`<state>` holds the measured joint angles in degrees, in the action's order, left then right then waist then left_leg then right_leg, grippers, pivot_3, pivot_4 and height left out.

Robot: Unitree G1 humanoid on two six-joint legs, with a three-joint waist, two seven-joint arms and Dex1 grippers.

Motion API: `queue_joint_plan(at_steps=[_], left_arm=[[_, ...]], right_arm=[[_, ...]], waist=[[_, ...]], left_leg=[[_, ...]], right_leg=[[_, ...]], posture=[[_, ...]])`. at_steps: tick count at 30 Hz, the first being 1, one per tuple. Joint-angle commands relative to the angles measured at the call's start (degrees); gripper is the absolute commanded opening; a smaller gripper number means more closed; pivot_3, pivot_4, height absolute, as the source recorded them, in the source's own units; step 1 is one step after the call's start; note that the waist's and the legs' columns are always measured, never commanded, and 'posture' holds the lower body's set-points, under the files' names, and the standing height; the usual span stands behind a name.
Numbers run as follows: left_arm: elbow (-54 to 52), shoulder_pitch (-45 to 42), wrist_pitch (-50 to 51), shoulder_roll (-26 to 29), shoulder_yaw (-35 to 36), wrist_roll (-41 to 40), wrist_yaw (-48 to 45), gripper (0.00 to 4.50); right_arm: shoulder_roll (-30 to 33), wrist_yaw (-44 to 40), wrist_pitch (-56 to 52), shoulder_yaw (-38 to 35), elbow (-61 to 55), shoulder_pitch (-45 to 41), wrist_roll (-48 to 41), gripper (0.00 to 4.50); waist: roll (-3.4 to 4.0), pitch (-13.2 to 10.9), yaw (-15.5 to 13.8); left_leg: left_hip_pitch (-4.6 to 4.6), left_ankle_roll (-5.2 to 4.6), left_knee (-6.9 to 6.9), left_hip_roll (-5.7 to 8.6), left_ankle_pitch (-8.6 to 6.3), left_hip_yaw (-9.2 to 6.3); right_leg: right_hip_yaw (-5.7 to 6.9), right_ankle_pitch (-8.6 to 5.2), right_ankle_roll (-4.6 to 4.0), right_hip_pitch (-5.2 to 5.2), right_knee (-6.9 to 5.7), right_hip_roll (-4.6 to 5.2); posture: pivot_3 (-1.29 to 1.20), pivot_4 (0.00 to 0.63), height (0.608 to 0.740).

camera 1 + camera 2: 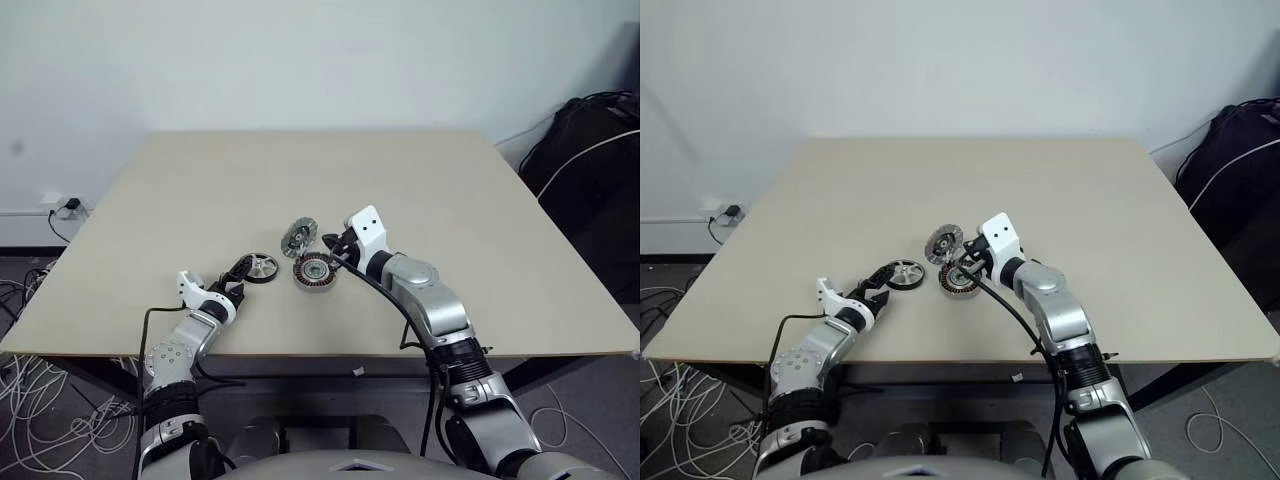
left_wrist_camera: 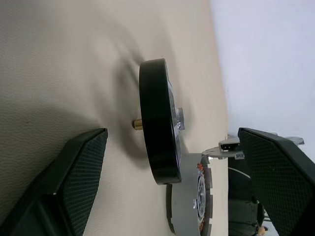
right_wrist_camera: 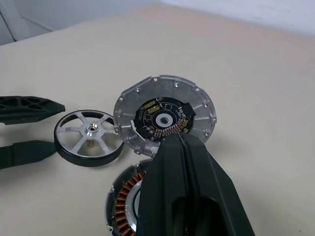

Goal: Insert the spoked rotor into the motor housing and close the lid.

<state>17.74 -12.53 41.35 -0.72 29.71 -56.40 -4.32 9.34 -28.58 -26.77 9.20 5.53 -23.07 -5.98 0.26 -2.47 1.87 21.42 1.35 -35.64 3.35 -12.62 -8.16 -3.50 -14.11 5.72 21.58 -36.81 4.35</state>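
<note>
Where lid (image 3: 165, 114) leans, motor housing (image 3: 129, 200) sits just beside.

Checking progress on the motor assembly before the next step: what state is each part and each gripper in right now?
Spoked rotor: flat on the table, not yet inserted, between open fingers.
Motor housing: open, copper windings exposed.
Lid: off, propped tilted beside the housing.
Left gripper: open around the rotor.
Right gripper: shut, over the housing.
</note>
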Motion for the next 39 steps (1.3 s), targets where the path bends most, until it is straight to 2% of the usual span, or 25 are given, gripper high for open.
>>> queue_joint_plan(at_steps=[1, 3, 12, 14, 24, 31, 39], left_arm=[[3.18, -0.12, -0.35, 0.24, 0.03, 1.36, 0.16, 4.32], [3.55, -0.21, -0.35, 0.3, -0.06, 1.41, -0.11, 3.86], [4.41, -0.98, 0.08, 1.03, -0.13, 1.71, -2.05, 0.9], [4.25, -1.01, 0.27, 1.12, -0.16, 1.95, -2.58, 0.46], [1.12, 0.74, 2.31, 1.24, -0.08, 1.11, -4.0, 0.46], [-10.34, 7.54, 12.63, 1.77, 0.9, -7.66, -1.87, 0.46], [-16.97, 13.58, 20.53, 4.05, 0.28, -15.12, -1.76, 0.46]], right_arm=[[0.13, 0.16, 0.24, -0.69, -3.13, -0.77, -0.75, 0.0], [0.23, 0.15, 0.32, -0.7, -3.09, -0.73, -0.75, 0.0], [0.2, 0.31, 0.42, -0.64, -2.9, -0.76, -0.78, 0.0], [0.11, 0.35, 0.38, -0.57, -3.03, -0.69, -0.79, 0.0], [0.06, 0.46, 0.41, -0.54, -3.23, -0.58, -0.78, 0.0], [0.2, 0.6, 0.31, -0.77, -3.18, -0.65, -0.83, 0.0], [-0.07, 0.54, 0.31, -0.55, -2.94, -0.64, -0.89, 0.0]], waist=[[0.01, 0.0, 0.04], [0.01, 0.0, 0.11], [-0.04, -0.02, -0.36], [-0.04, -0.02, -0.36], [-0.06, -0.03, -0.29], [-0.13, -0.08, 0.16], [-0.16, -0.12, 0.18]], left_leg=[[-0.02, 0.02, 0.0, 0.0, -0.01, 0.0], [-0.04, 0.03, -0.01, 0.0, 0.0, 0.0], [0.19, -0.24, 0.06, 0.03, 0.15, -0.03], [0.19, -0.23, 0.07, 0.02, 0.15, -0.03], [0.19, -0.23, 0.11, 0.02, 0.14, -0.02], [0.25, -0.23, 0.28, -0.01, 0.08, -0.01], [0.26, -0.19, 0.37, -0.05, 0.06, 0.0]], right_leg=[[0.0, 0.01, 0.01, -0.02, 0.0, 0.0], [0.01, 0.01, 0.02, -0.04, -0.02, 0.0], [0.0, 0.0, -0.02, 0.19, 0.05, 0.0], [0.0, 0.0, -0.02, 0.19, 0.05, 0.01], [-0.01, -0.01, -0.03, 0.21, 0.09, 0.01], [-0.05, -0.02, -0.04, 0.32, 0.11, 0.02], [-0.01, -0.15, -0.25, 0.48, 0.1, 0.02]], posture=[[0.0, 0.0, 0.74], [0.0, 0.0, 0.74], [0.0, 0.0, 0.74], [0.0, 0.0, 0.74], [0.0, 0.0, 0.74], [0.0, 0.0, 0.74], [0.0, 0.0, 0.74]])
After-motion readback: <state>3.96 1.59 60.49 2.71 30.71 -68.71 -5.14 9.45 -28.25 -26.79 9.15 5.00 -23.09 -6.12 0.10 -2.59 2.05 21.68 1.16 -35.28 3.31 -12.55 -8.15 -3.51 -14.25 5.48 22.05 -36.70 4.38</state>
